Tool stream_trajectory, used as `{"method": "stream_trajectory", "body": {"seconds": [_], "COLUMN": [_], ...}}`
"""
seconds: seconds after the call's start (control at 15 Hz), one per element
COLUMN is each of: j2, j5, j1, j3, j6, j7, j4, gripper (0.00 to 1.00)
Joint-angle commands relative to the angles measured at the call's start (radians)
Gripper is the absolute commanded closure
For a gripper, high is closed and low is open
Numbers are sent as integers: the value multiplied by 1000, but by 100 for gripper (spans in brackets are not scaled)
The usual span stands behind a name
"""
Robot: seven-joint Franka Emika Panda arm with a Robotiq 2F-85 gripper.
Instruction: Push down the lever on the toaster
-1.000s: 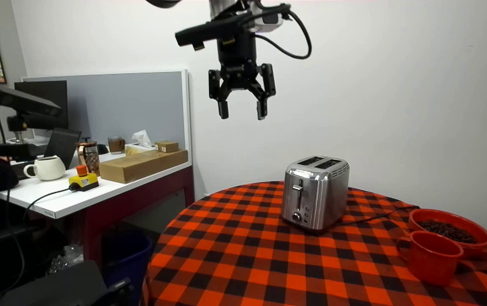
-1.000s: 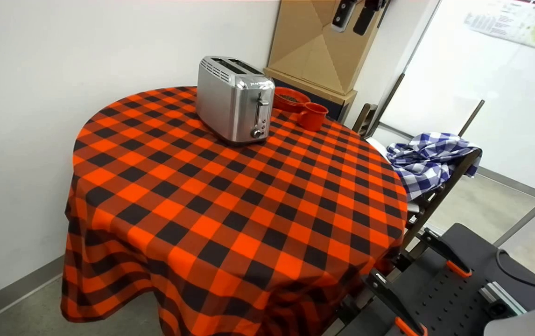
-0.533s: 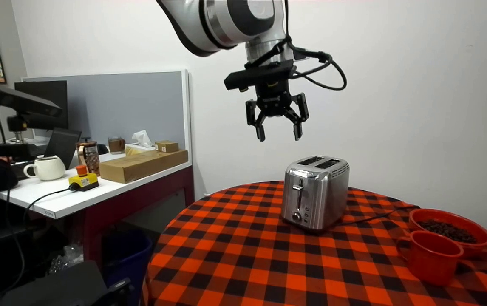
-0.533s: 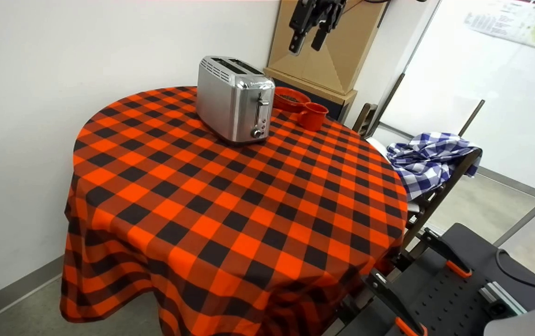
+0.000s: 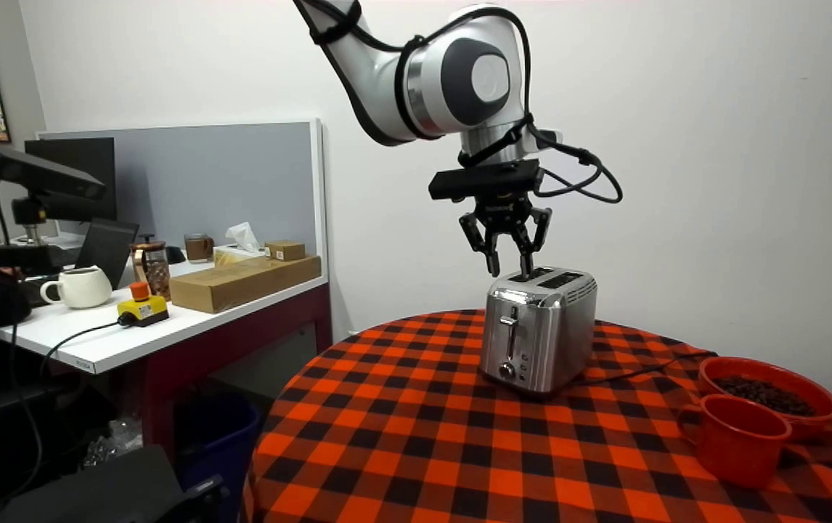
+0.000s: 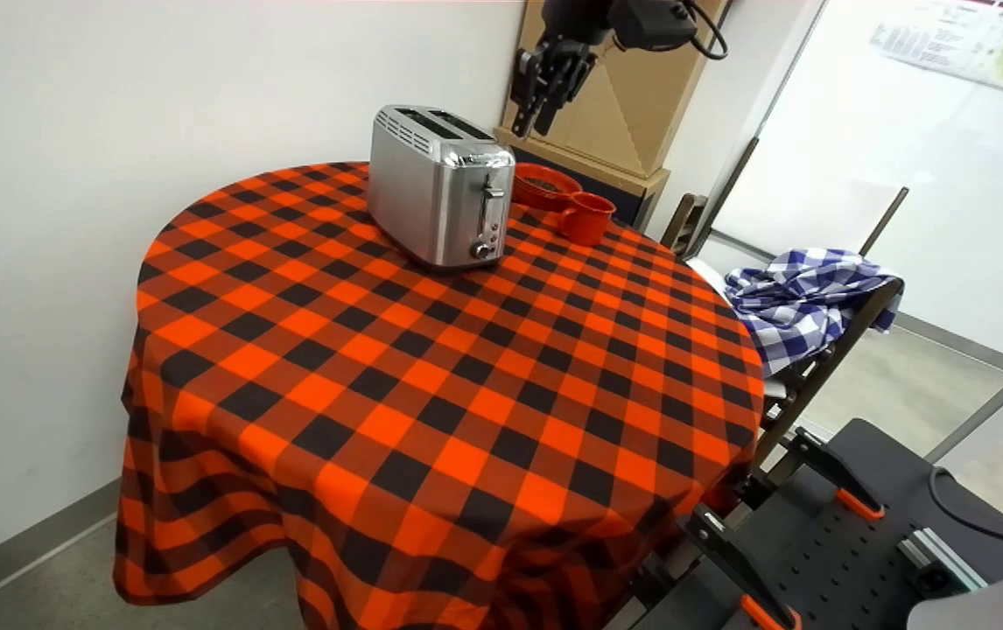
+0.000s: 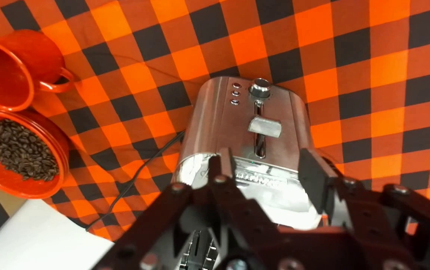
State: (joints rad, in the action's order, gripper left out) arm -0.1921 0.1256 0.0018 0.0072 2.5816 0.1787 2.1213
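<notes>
A silver two-slot toaster (image 5: 568, 327) stands upright on the checked table in both exterior views. Its lever (image 5: 509, 321) sits high in the front slot; the wrist view shows the lever (image 7: 265, 126) ahead of the fingertips, untouched. My gripper (image 5: 510, 269) points downward at about the height of the toaster's top, near its front end. From another exterior view, the gripper (image 6: 533, 128) hangs just off the front upper edge. A gap remains between the fingers (image 7: 314, 180), narrower than full width, and nothing is between them.
Beside the toaster are a red mug (image 5: 743, 447) and a red bowl (image 5: 819, 407) of coffee beans. A black cord (image 7: 140, 172) runs from the toaster along the cloth. A wall (image 5: 714, 218) rises behind the table. A cardboard box (image 6: 598, 96) stands past the bowl.
The arm has come down and rightward in an exterior view, closer to the toaster. My fingers have drawn nearer each other. Toaster and lever look the same.
</notes>
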Motion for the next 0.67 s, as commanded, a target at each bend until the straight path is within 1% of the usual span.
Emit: {"method": "stream_trajectory", "body": {"seconds": [0.0, 0.07, 0.13, 0.33, 0.6], "j2": [-102, -125, -144, -208, -277], "j5": [-2, 4, 12, 35, 31], "j1": [0, 1, 4, 13, 19], "j3": [0, -3, -7, -22, -23], "j6": [61, 86, 103, 175, 230], "j7": [-17, -28, -34, -55, -47], "j4": [-66, -69, -75, -87, -108], "gripper": [84, 90, 99, 100, 100]}}
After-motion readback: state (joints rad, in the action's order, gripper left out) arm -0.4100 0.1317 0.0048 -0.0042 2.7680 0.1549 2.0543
